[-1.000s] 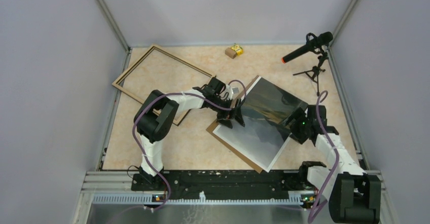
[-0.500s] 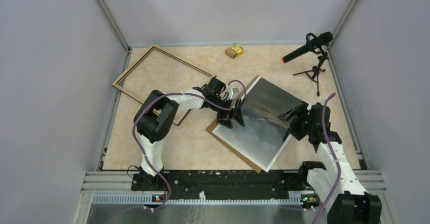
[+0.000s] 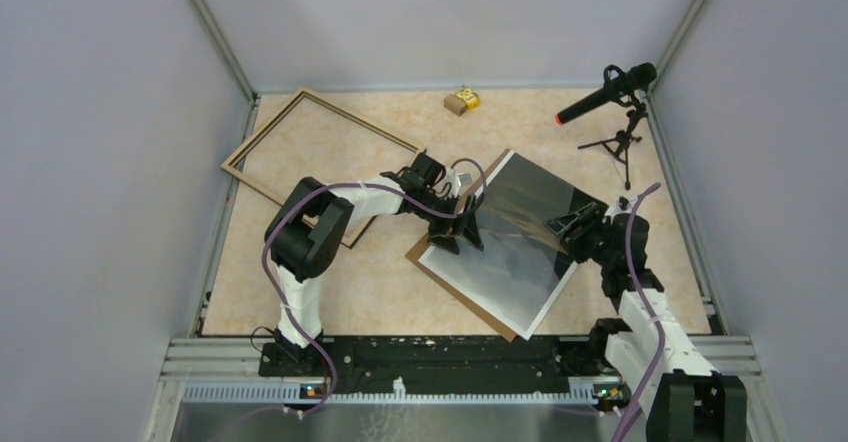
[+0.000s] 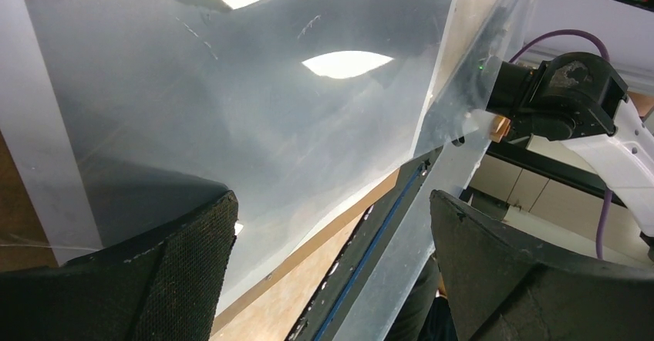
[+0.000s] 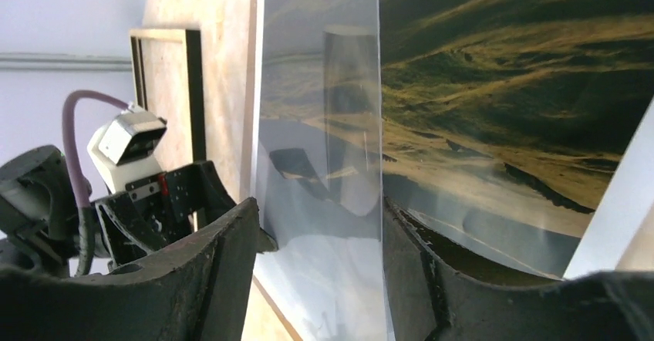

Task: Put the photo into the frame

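left gripper point(image 3: 455, 234): fingers are spread wide and nothing is clasped; it is placed at the photo's left border.
right gripper point(image 3: 563, 228): fingers are parted, unclenched; a thin glossy edge is seen standing between them.
photo point(image 3: 505, 257): stretched between the two grippers, laid over the backing board point(image 3: 415, 255).
frame point(image 3: 360, 119): laid flat to the far left of the left gripper, well apart from the right one.

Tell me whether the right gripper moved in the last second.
Yes. Against the table's right edge, the right gripper has shifted toward the far wall and slightly left, further over the photo.
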Motion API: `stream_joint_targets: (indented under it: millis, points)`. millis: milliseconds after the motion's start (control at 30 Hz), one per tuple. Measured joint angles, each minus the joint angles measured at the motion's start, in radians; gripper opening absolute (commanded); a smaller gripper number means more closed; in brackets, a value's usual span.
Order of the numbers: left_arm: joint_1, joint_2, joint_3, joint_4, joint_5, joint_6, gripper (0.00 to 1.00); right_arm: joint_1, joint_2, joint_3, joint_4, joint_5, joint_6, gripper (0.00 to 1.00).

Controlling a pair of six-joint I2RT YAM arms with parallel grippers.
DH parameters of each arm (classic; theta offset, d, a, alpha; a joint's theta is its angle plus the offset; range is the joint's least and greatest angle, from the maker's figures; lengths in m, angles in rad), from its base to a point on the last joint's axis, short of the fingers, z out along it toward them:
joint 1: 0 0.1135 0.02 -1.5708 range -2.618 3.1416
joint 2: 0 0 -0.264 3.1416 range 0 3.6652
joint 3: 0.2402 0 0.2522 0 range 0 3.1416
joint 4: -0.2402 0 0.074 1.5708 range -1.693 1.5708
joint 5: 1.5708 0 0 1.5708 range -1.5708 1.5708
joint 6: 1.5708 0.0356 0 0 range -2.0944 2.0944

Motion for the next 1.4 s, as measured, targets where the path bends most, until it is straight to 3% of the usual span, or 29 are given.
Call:
stream_joint_targets:
  millis: [100,267,533,667,1067,1233,1400]
  points:
    - [0.000,0.000,0.000,0.000,0.001,0.000,0.98,0.006,0.030,-0.033,0.071,-0.043,0.006,0.47]
    - [0.000,0.000,0.000,0.001,0.003,0.000,0.98,0.007,0.045,-0.039,0.110,-0.068,0.010,0.26]
    - [-0.008,-0.043,-0.026,0.022,-0.025,0.018,0.98,0.008,0.045,-0.039,0.098,-0.049,0.015,0.00]
    - [-0.012,-0.146,-0.036,0.022,-0.093,0.063,0.98,0.009,0.059,-0.039,0.096,-0.049,0.018,0.00]
    - [0.026,-0.674,-0.109,0.114,-0.373,0.171,0.98,0.012,0.003,0.040,-0.040,-0.153,0.037,0.00]
    - [0.147,-0.701,-0.174,0.156,-0.412,0.110,0.98,0.013,-0.076,0.162,-0.201,-0.197,0.008,0.00]
    - [0.299,-0.634,-0.233,0.210,-0.341,-0.008,0.98,0.013,-0.095,0.279,-0.309,-0.256,-0.071,0.00]
